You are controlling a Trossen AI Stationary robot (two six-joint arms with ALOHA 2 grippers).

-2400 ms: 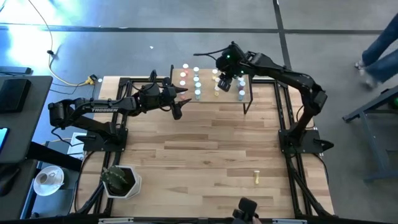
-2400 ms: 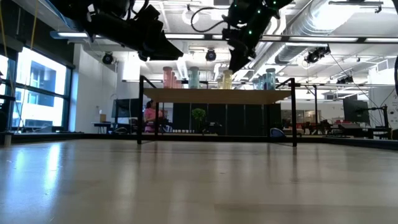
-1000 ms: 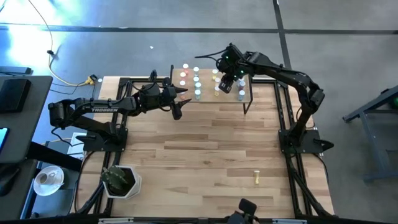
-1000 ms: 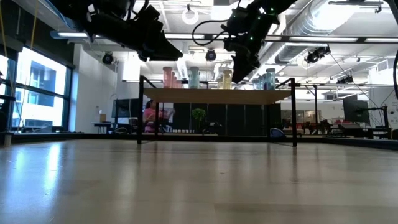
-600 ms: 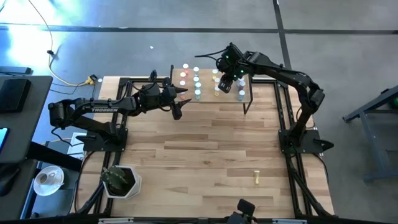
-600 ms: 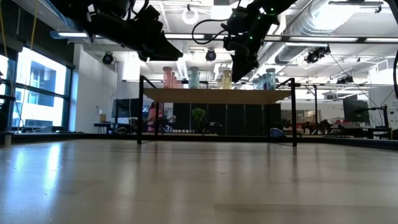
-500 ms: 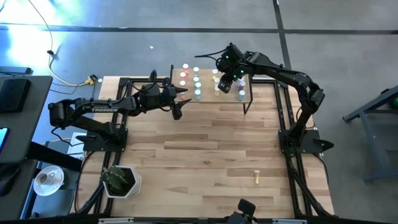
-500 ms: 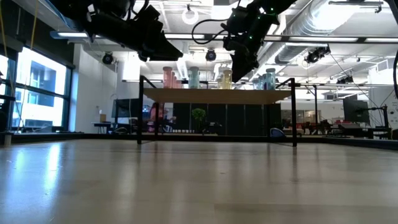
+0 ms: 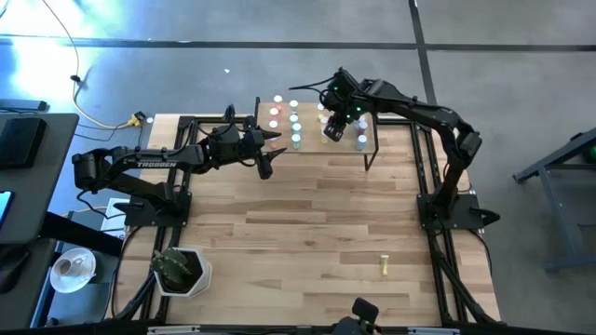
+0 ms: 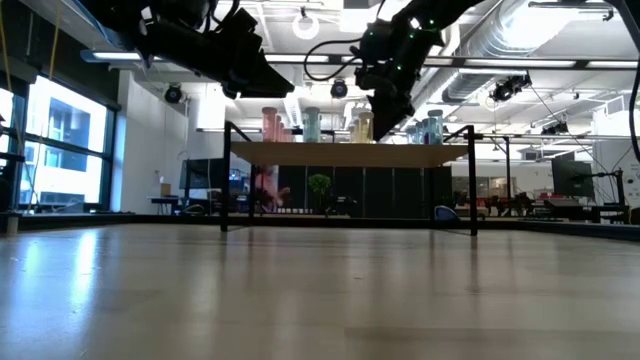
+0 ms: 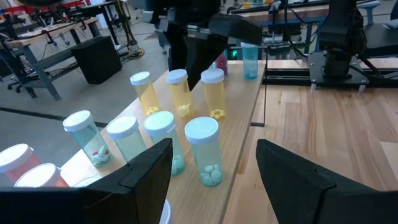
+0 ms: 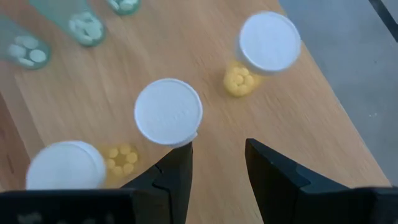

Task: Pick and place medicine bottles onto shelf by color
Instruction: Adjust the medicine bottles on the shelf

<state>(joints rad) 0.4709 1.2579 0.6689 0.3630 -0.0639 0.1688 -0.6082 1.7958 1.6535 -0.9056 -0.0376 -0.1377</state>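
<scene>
The right gripper (image 9: 332,128), jaws apart and empty, had moved slightly lower over the small raised light-wood shelf (image 9: 317,141); the white-capped medicine bottles (image 11: 203,151) stood upright there; the left gripper (image 9: 267,167) hung open beside it; both wrist views showed yellow pills (image 12: 237,80).

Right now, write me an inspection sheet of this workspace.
Surface: wooden plank table, mostly bare.
Job's things: medicine bottles standing on the shelf; one yellow bottle lying on the table, apart.
Clutter: potted plant at a near corner.
Hands: right hand open above the yellow bottles, empty; left hand open beside the shelf, empty.
Cables: yellow cable on the floor.
Surroundings: desk with cup.
</scene>
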